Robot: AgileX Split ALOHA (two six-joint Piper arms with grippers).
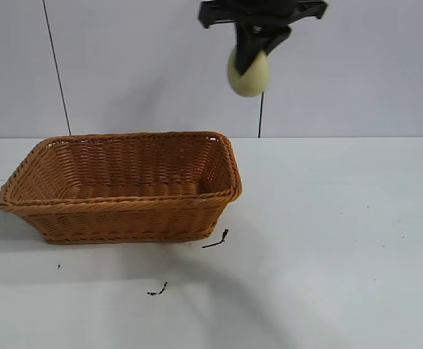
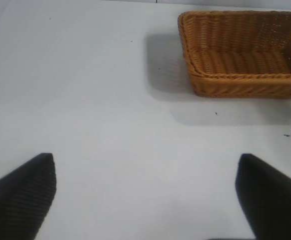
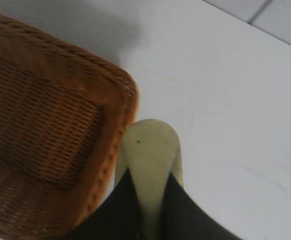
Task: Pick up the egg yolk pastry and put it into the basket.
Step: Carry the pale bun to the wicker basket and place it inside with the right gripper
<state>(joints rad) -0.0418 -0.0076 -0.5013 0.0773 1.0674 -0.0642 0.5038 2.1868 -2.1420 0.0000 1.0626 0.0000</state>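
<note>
The right gripper (image 1: 259,45) hangs high above the table (image 1: 342,240), its dark fingers clamped on the egg yolk pastry (image 1: 248,73), which dangles below them as a pale yellow-cream lump against the grey wall. It holds the pastry in the air near the basket's right end, beyond the far right corner in the exterior view.

The right wrist view gives what the exterior cannot: looking down past the right gripper (image 3: 150,210), the two black fingers (image 3: 118,210) pinch the egg yolk pastry (image 3: 150,150) narrowly from both sides, and a small dark speck marks its surface. Directly below, the pastry sits over the white table just outside the braided rim of the basket (image 3: 50,125), next to its rounded corner.

The left gripper (image 2: 145,195) appears only in its own wrist view, spread wide with nothing between the fingers (image 2: 23,197), high over bare table (image 2: 110,100). From there the basket (image 2: 243,55) stands well apart.

The exterior view alone shows the whole orange-brown basket (image 1: 121,185) with nothing inside, and two small dark scraps (image 1: 216,240) on the table by its near right corner.
</note>
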